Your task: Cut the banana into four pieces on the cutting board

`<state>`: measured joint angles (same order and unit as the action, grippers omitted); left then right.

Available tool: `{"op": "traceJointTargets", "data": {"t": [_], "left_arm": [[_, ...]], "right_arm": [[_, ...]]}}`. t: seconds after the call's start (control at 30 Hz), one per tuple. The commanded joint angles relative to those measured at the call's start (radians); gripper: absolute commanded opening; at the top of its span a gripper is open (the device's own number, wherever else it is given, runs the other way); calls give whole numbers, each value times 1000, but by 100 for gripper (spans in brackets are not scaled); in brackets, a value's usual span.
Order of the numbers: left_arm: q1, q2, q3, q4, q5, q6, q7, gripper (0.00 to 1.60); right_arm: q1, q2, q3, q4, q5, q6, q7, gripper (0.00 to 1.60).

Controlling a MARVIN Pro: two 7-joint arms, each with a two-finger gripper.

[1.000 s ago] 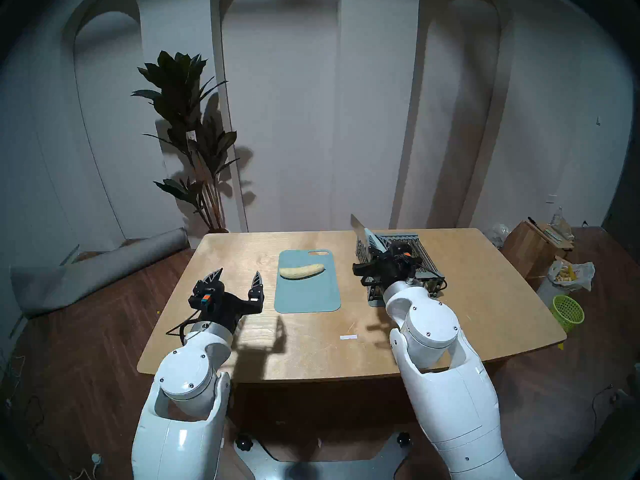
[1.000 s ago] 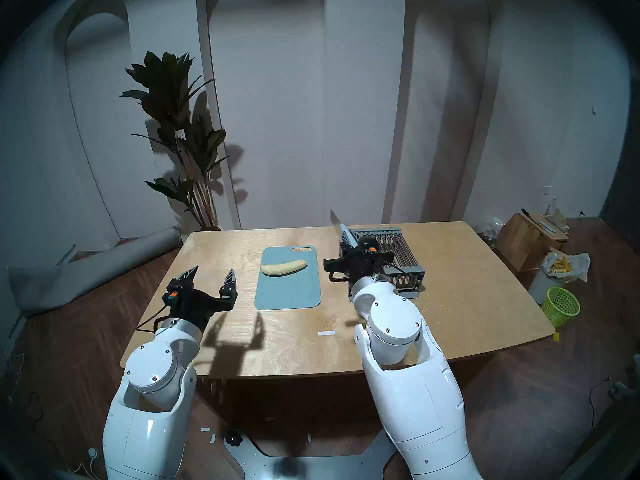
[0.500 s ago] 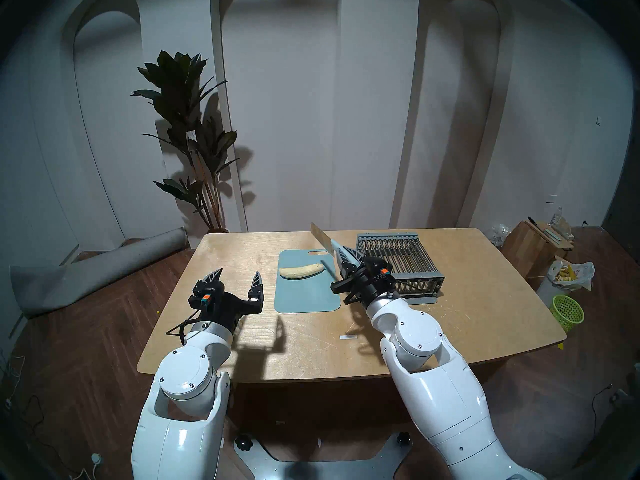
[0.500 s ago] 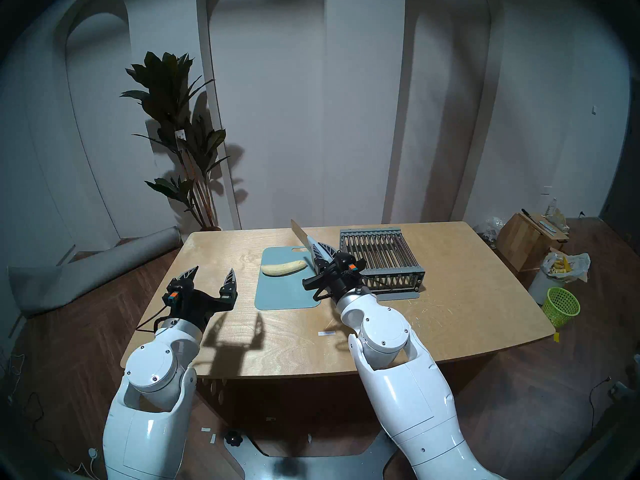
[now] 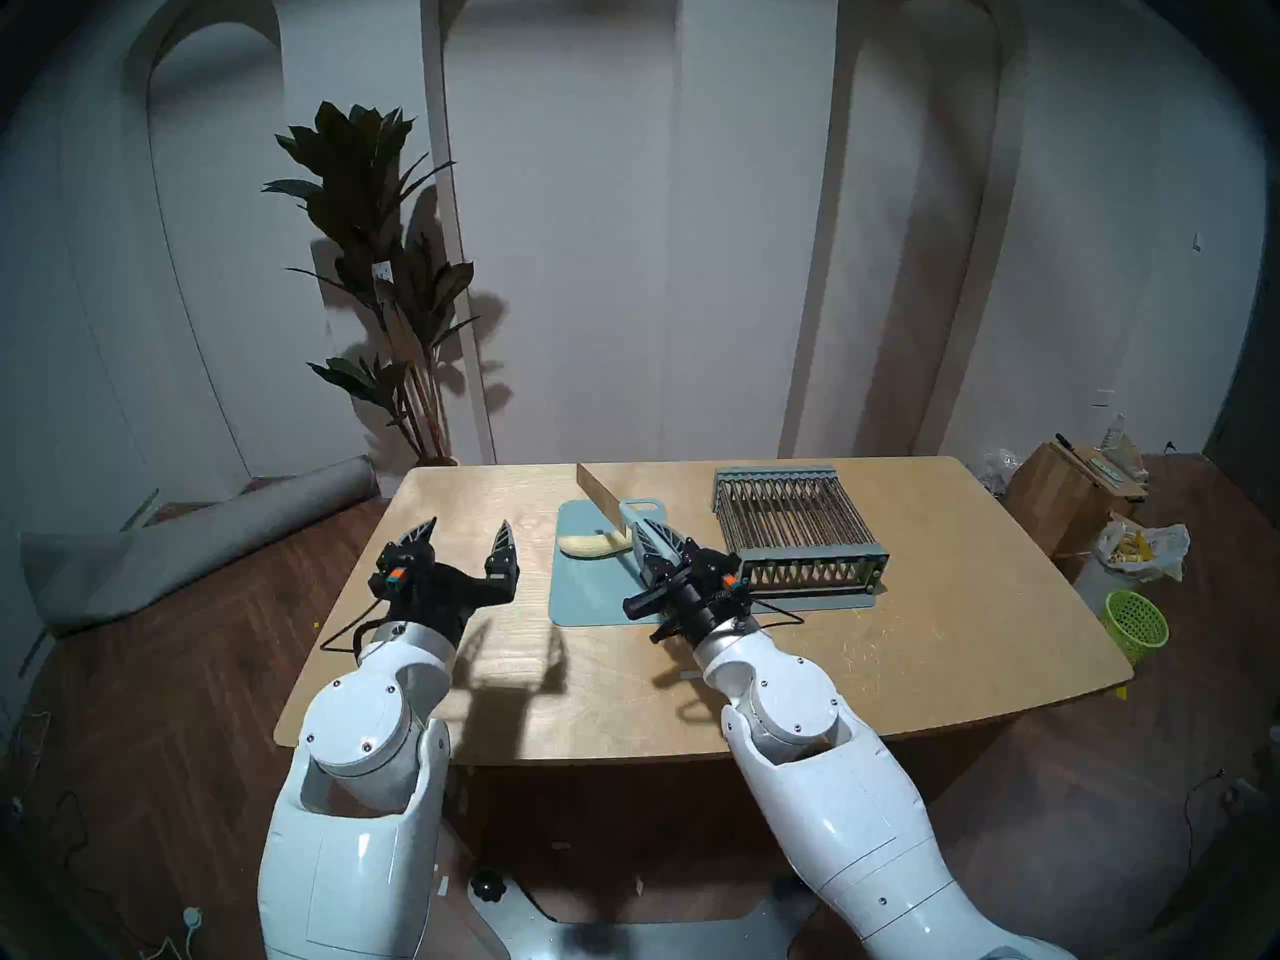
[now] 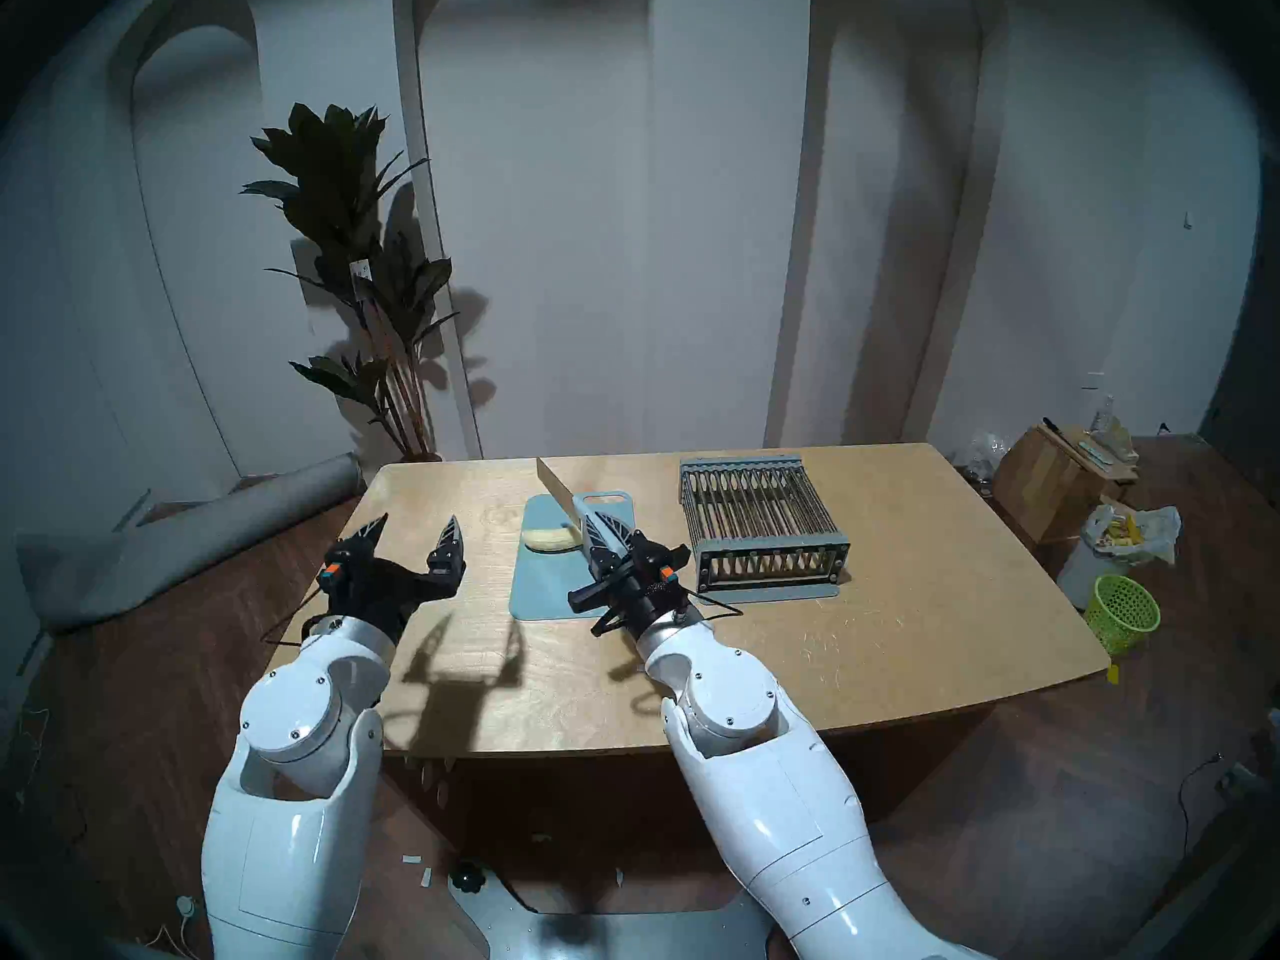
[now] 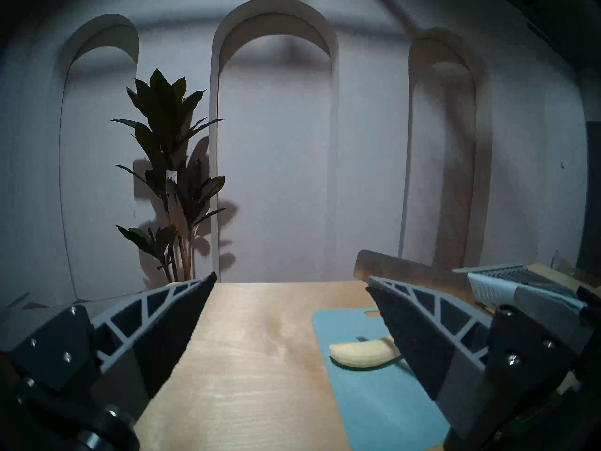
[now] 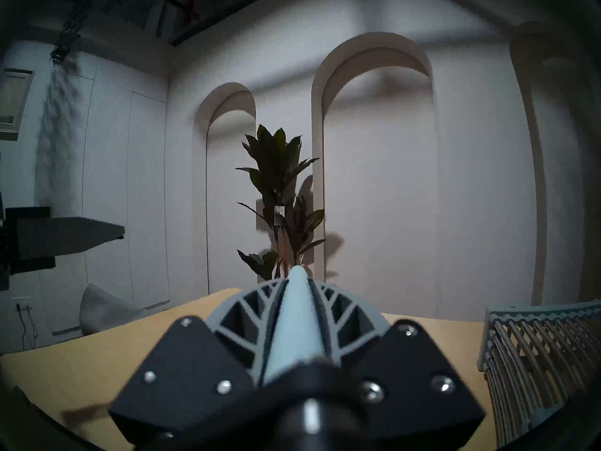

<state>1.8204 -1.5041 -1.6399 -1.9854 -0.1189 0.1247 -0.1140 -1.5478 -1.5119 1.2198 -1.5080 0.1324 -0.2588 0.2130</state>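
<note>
My right end effector point(image 5: 654, 532) gripped a knife point(image 5: 602, 498) over the banana point(image 5: 589, 545). The banana lay at two o'clock from my open left end effector point(image 5: 467, 536).

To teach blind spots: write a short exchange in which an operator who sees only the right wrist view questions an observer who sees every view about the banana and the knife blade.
Operator: I see only a handle in my fingers. Where is the banana?
Observer: The banana lies on the cutting board, with no cut showing.
Operator: And my blade?
Observer: The knife blade, held by the right gripper, is raised above the board and hides the banana's right end in the head views.
</note>
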Motion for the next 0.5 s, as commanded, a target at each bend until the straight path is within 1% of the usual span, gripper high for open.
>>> {"op": "traceJointTargets", "data": {"t": [0.0, 0.03, 0.07, 0.1, 0.13, 0.17, 0.2, 0.23, 0.27, 0.37, 0.4, 0.43, 0.47], "left_arm": [[-113, 58, 9, -33, -61, 32, -92, 40], [-128, 85, 20, -21, -66, 51, -129, 0], [-128, 85, 20, -21, -66, 51, -129, 0], [-141, 98, 25, -12, -73, 63, -155, 0], [-162, 124, 33, 1, -75, 80, -192, 0], [-175, 134, 32, 10, -85, 89, -214, 0], [-175, 134, 32, 10, -85, 89, -214, 0], [-172, 141, 28, 11, -91, 93, -218, 0], [-191, 151, 22, 24, -98, 103, -247, 0], [-216, 178, 10, 38, -105, 107, -285, 0], [-241, 190, 7, 50, -109, 111, -304, 0], [-230, 195, 1, 45, -112, 116, -311, 0], [-269, 216, -2, 62, -113, 129, -340, 0]], "right_arm": [[-6, -29, -23, -27, 2, -46, -1, 0], [-9, -31, -31, -26, 2, -48, 0, 0], [-9, -31, -31, -26, 2, -48, 0, 0], [-10, -31, -34, -27, 2, -49, 0, 0], [-12, -30, -39, -29, 2, -52, 0, 0], [-13, -30, -40, -30, 2, -55, 0, 0], [-13, -30, -40, -30, 2, -55, 0, 0], [-14, -29, -41, -30, 3, -55, 0, 0], [-15, -28, -42, -30, 3, -56, 0, 0], [-16, -24, -44, -26, 4, -54, 1, 0], [-17, -24, -45, -26, 4, -55, 1, 0], [-18, -23, -46, -25, 4, -54, 1, 0], [-19, -21, -46, -23, 5, -53, 2, 0]]}}
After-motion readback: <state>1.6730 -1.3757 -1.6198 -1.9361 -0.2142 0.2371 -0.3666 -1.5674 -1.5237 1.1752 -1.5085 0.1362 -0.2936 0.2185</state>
